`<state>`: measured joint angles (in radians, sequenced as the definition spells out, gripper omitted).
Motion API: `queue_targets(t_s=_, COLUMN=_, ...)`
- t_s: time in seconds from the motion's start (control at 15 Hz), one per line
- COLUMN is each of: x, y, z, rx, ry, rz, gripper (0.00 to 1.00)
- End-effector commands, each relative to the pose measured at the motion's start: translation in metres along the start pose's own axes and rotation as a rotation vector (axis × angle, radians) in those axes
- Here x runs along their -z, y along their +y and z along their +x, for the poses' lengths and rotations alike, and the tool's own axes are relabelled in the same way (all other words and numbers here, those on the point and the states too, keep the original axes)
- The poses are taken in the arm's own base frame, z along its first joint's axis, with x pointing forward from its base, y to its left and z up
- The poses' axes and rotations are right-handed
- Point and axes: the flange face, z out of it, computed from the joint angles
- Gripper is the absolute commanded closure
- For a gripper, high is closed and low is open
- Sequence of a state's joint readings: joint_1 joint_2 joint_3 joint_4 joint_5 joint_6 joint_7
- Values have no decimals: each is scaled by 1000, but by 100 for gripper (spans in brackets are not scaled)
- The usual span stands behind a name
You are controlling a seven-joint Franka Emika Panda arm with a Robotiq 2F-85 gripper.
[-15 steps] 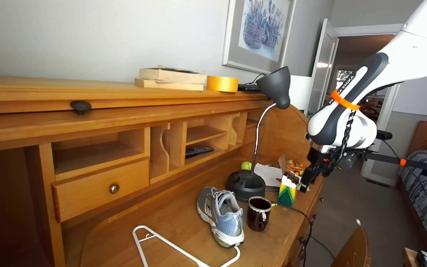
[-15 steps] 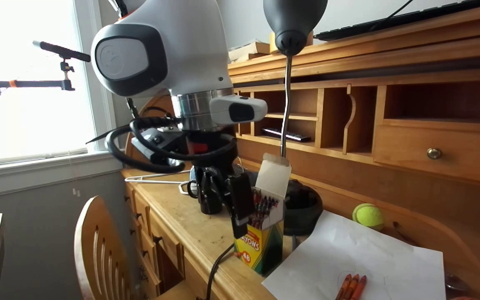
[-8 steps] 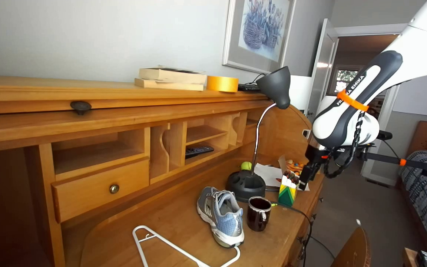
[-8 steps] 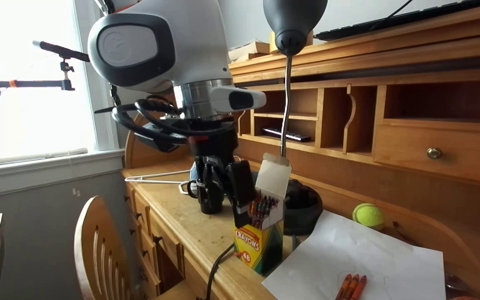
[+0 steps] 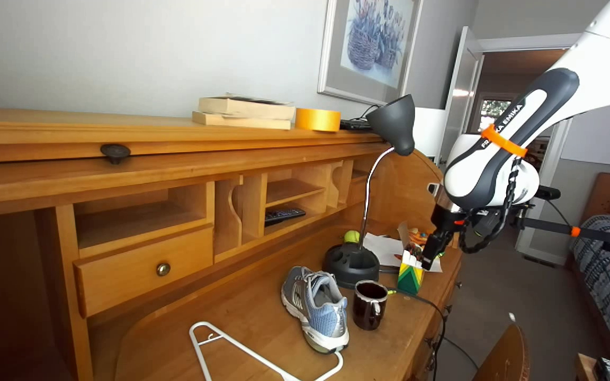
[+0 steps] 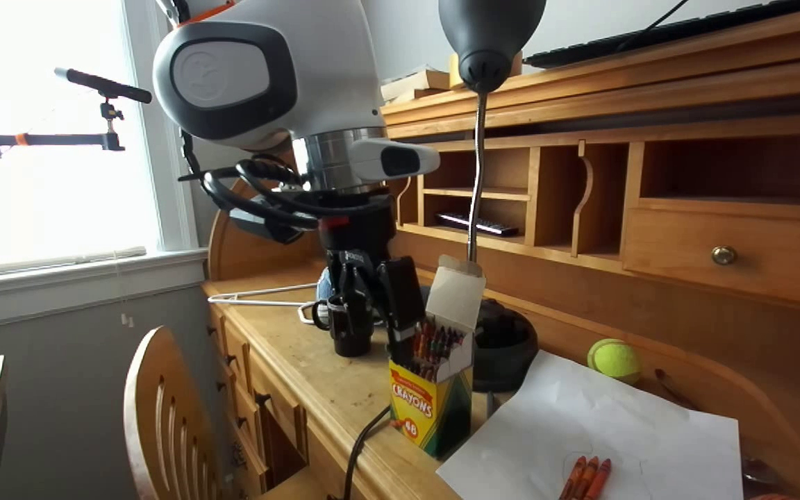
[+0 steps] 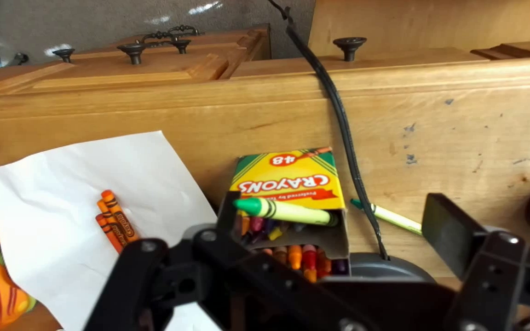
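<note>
My gripper is open and holds nothing; its two fingers stand wide apart over the desk. A yellow and green crayon box stands upright under it with its lid open, full of crayons. A pale green crayon with a darker green tip lies across the box mouth, close to the left finger; I cannot tell if they touch. Another green crayon lies on the desk between the box and the right finger. In both exterior views the gripper is beside and just above the box; its fingertips are partly hidden.
A black cord crosses the desk beside the box. White paper bears three orange-red crayons. A lamp, dark mug, shoe, hanger and tennis ball stand or lie nearby.
The gripper has risen slightly and tilted, its fingertip moving from in front of the box's face to about its top rim. The box and other desk objects have not moved.
</note>
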<state>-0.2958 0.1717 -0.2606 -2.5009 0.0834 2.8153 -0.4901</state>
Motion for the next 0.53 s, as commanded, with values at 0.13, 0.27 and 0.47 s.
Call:
queue_targets(t_s=0.13, x=3, y=-4, z=0, rx=-9, ry=-25, rz=15, gripper=0)
queue_targets(t_s=0.27, x=3, y=-4, z=1, rx=-13, ry=-29, rz=16, gripper=0)
queue_targets(t_s=0.47, x=3, y=-3, z=0, rx=-27, ry=-41, rz=12, gripper=0)
